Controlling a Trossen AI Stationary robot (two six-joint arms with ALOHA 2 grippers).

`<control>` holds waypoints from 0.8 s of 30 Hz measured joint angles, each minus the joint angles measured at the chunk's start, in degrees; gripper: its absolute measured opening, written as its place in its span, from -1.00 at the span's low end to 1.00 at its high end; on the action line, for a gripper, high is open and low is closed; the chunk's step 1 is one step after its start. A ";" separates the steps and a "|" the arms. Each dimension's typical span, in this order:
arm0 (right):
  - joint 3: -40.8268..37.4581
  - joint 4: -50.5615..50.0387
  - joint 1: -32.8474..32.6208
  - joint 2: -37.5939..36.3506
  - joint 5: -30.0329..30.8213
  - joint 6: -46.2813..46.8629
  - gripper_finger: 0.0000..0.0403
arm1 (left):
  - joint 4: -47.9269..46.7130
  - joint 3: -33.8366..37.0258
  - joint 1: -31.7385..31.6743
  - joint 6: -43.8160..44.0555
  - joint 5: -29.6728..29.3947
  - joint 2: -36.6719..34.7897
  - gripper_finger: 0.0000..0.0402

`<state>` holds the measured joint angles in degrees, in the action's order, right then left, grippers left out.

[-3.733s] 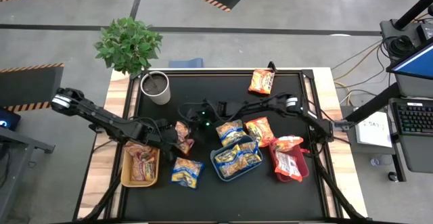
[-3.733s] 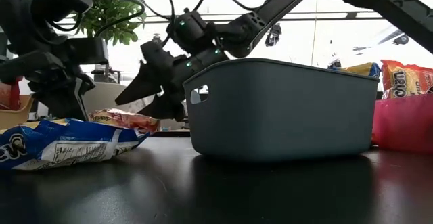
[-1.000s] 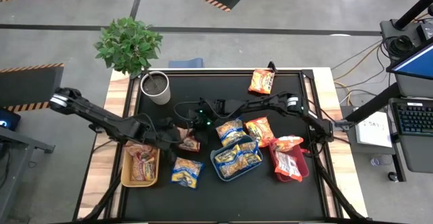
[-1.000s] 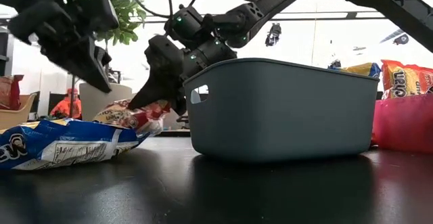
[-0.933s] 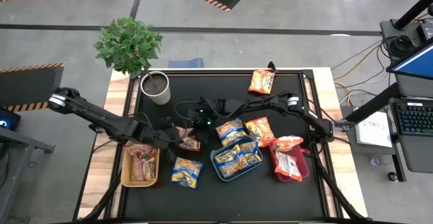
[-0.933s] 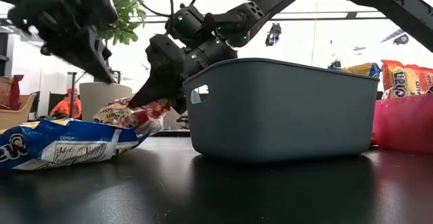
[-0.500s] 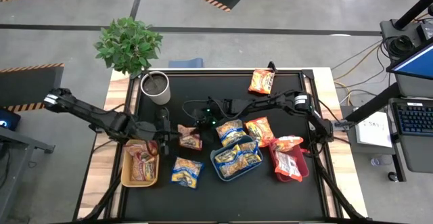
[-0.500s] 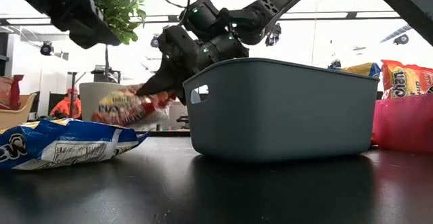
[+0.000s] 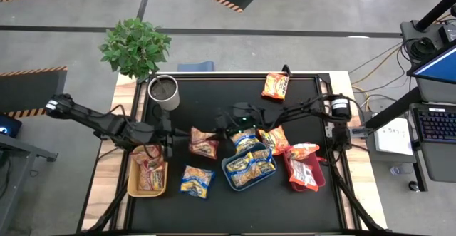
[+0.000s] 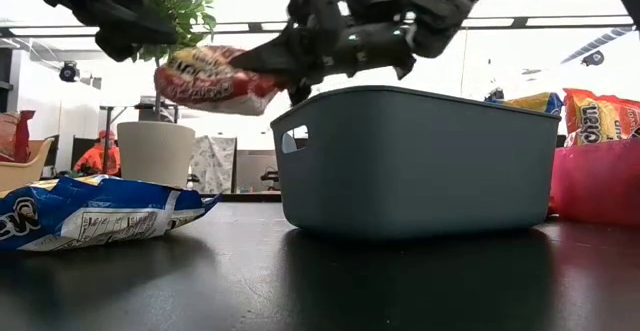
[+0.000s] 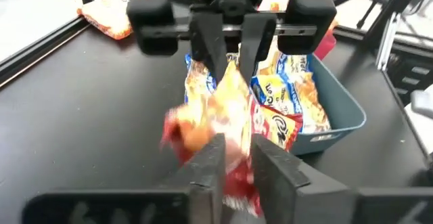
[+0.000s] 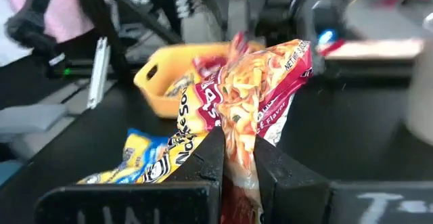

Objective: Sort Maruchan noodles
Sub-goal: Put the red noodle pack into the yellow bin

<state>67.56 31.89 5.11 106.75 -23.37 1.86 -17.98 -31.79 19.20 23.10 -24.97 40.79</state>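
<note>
My right gripper [image 9: 222, 132] is shut on a red Maruchan noodle packet [image 9: 203, 143], which it holds in the air left of the grey-blue bin [image 10: 420, 161]. My left gripper [image 9: 170, 140] hovers just left of that packet, not touching it, its fingers [image 11: 211, 162] a little apart. More packets lie in the yellow tray [image 9: 132, 182], the bin and the red tray [image 9: 320, 182]. A blue-and-yellow packet [image 9: 196, 181] lies flat on the table's near left. My right gripper pinches the red packet's right-hand end [image 12: 238, 132] between its two fingers. They come nearly level from the table's right side. The packet [image 10: 215, 76] sticks out toward the left, roughly level and clear of the table, above the bin's rim.
Loose packets lie beside the bin: a blue-and-yellow one [image 9: 244, 140], an orange one [image 9: 274, 137], and another orange one [image 9: 274, 86] at the far edge. A plant in a white pot stands at the far left.
My right gripper has gone up and toward the table's right with the red packet. The packet, which lay tilted with its left end on the table, now hangs level and clear of it. My left gripper has risen and drawn back toward the left.
</note>
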 joint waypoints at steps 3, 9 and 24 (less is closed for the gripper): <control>-5.01 4.69 -1.26 -2.78 4.73 -2.81 -0.89 | 0.93 0.09 0.00 0.54 -0.02 -0.50 -0.53; -10.32 12.65 -3.51 -4.38 10.98 -7.37 -0.89 | 5.16 0.53 -0.02 -0.91 -0.02 1.99 -0.02; -10.40 13.30 -5.73 -4.42 12.65 -16.68 -0.89 | 9.66 0.55 -0.11 -1.48 -0.85 9.84 0.42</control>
<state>57.17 45.19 -0.62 102.32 -10.71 -14.83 -8.32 -31.24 19.09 21.63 -25.82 50.63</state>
